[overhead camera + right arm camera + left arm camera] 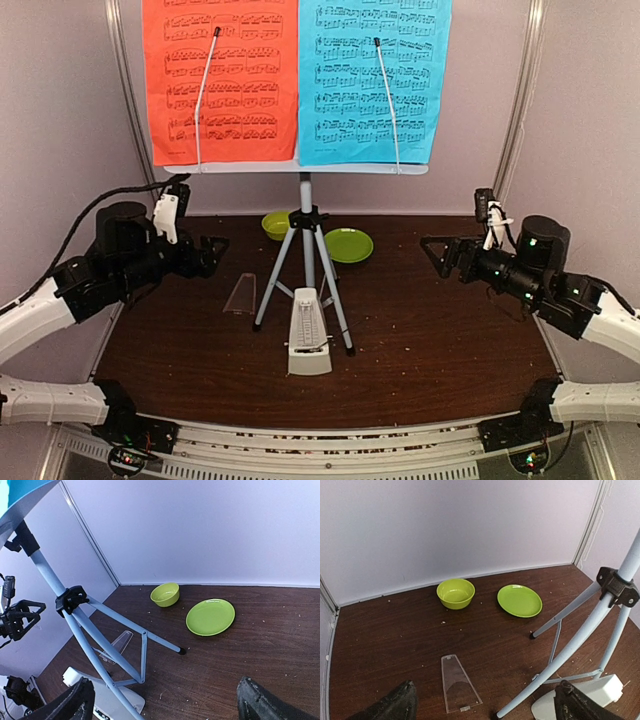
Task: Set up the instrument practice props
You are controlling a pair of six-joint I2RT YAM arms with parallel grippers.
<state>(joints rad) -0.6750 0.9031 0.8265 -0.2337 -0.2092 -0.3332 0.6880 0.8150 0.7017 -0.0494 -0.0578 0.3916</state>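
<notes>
Top view, music-stand desk: the pale grey music-stand desk (300, 168) sits upright on top of the tripod, at the far middle of the scene.
Top view, sheets: the red music sheet (220, 80) is on the left and the blue music sheet (375, 80) on the right, side by side on the desk, each with a thin arm across it.
Top view, tripod: the grey tripod (308, 250) stands on the dark wooden surface (430, 330) with its legs spread.
Top view, metronome: the whitish metronome (309, 335) stands between the tripod's near legs.
Top view, other things: a clear trapezoid panel (240, 296) lies flat left of the tripod. A lime-green bowl (277, 224) and a lime-green plate (348, 245) sit behind it.
Top view, pincers: the left pincer (212, 256) and the right pincer (432, 255) are raised on either side of the tripod, well apart from it, and neither holds anything.
Left wrist view, pincer: the fingers (395, 705) are spread wide apart with nothing between them.
Left wrist view, scene: the panel (459, 684) lies below, the tripod (580, 635) and metronome (585, 695) are on the right, and the bowl (455, 593) and plate (519, 600) are farther off.
Right wrist view, pincer: the fingers (75, 702) are wide apart and hold nothing.
Right wrist view, scene: the tripod (90, 635) rises on the left, and the metronome (100, 695) is at its foot. The bowl (165, 594) and plate (210, 616) are near the back wall.
</notes>
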